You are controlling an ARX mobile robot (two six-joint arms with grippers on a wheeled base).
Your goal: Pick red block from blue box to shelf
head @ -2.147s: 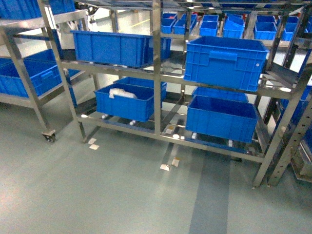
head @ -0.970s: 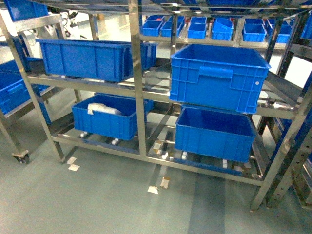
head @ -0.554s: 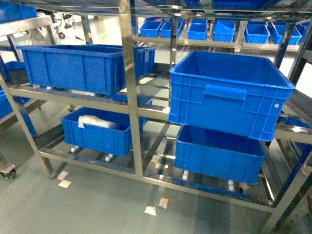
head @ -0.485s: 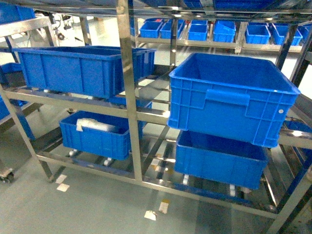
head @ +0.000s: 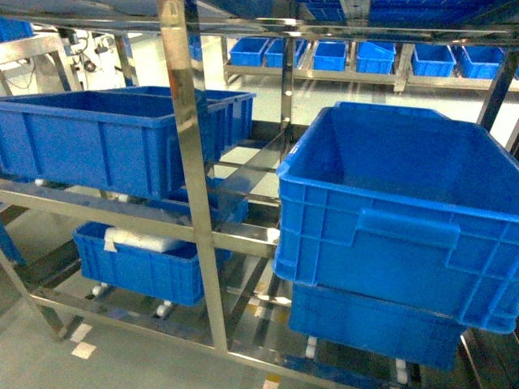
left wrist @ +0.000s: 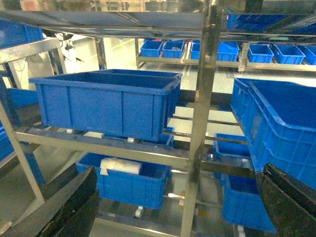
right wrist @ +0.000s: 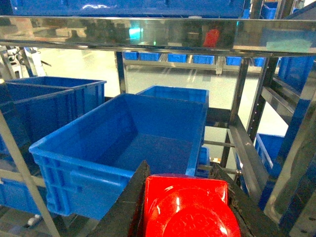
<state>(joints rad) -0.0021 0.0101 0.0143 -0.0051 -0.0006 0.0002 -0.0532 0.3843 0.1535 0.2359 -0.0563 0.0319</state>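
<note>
In the right wrist view, a glossy red block (right wrist: 185,207) sits between the black fingers (right wrist: 126,207) of my right gripper (right wrist: 182,177), which is shut on it. Just ahead and below is a large blue box (right wrist: 123,143), empty inside, on the middle tier of the steel shelf (right wrist: 148,32). The head view shows the same blue box (head: 397,203) close up on the right, beside the shelf upright (head: 190,203). My left gripper (left wrist: 178,170) is open with nothing between its fingers, facing the shelf upright (left wrist: 202,98). Neither gripper shows in the head view.
Another blue crate (head: 105,142) fills the middle tier on the left. Below it, a smaller crate (head: 138,267) holds a white bundle (head: 138,239). A further crate (head: 373,324) sits under the big box. Small blue bins (head: 365,57) line a far rack. Paper scraps (head: 81,350) lie on the floor.
The head view has closed in on the shelf. The crates have grown much larger, the right box now fills the right half, and most of the floor has dropped out of view.
</note>
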